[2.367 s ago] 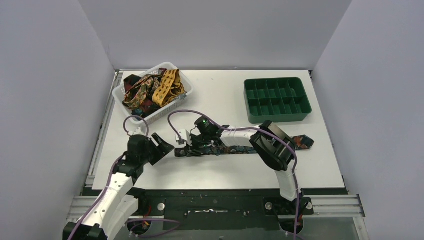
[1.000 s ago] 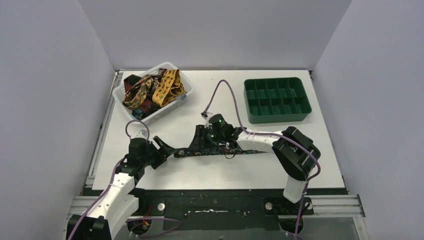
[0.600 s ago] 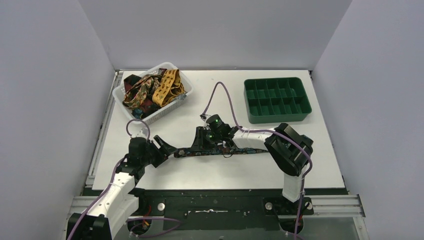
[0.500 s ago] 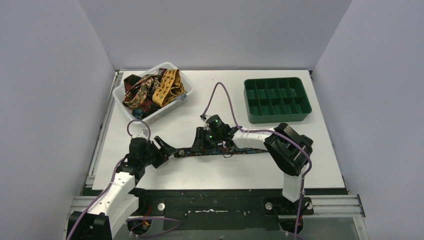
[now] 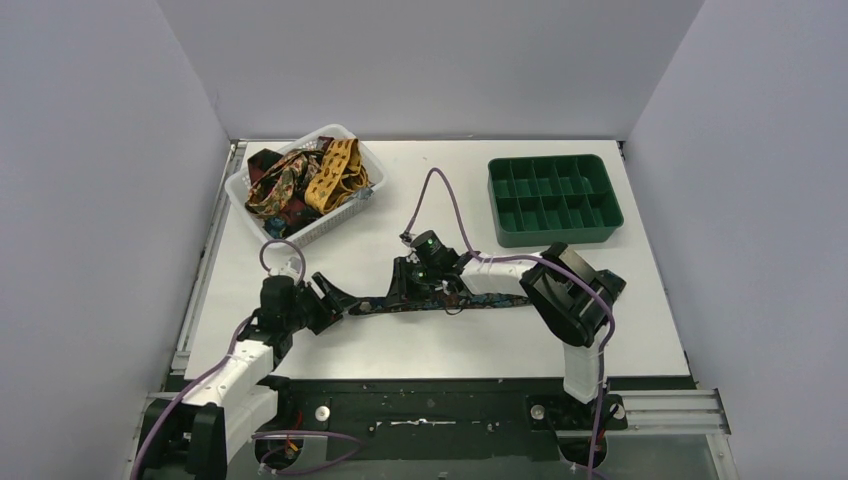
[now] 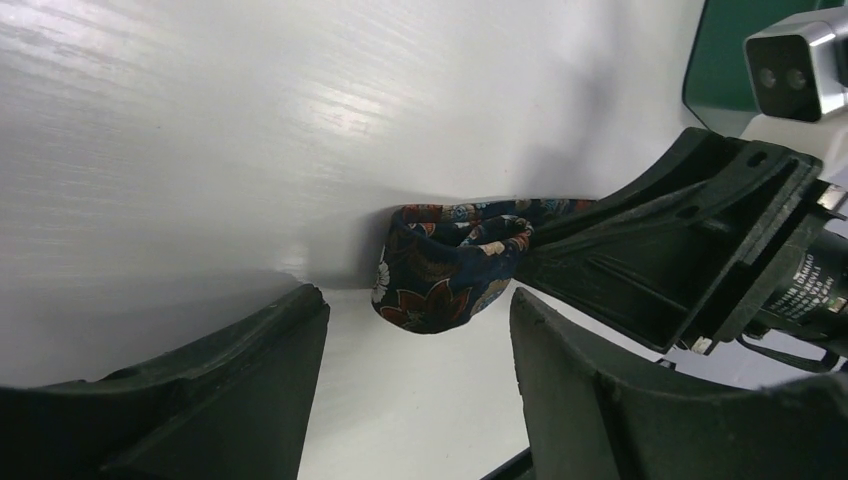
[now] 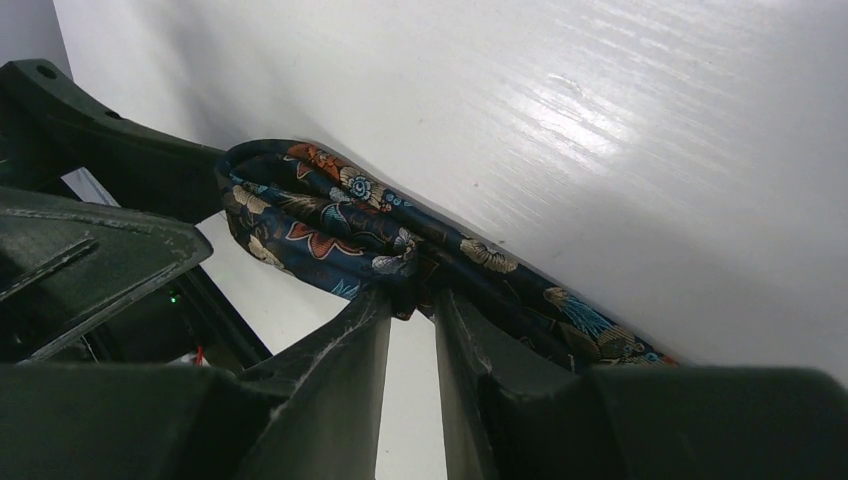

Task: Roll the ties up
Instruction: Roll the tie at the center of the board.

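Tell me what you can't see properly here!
- Top view: middle of the floral tie, under the right hand.
- Top view: how many ties fill the white basket; too tangled.
- Right wrist view: the tie's long end, behind that hand.
- Left wrist view: most of the green tray, past the top edge.

Right tool (image 5: 398, 295) seemingly hides part of the tie (image 5: 490, 300).

white tabletop (image 5: 450, 190) | far left: white plastic mesh basket (image 5: 318, 228), heap of patterned fabric ties (image 5: 300, 180) in it | far right: green plastic compartment tray (image 5: 553, 238), well apart from basket | middle, nearer than both: dark floral fabric tie (image 5: 490, 302) lying left-to-right | left end effector (image 5: 338, 298) at its left end | right end effector (image 5: 405, 290) on it, just right of that
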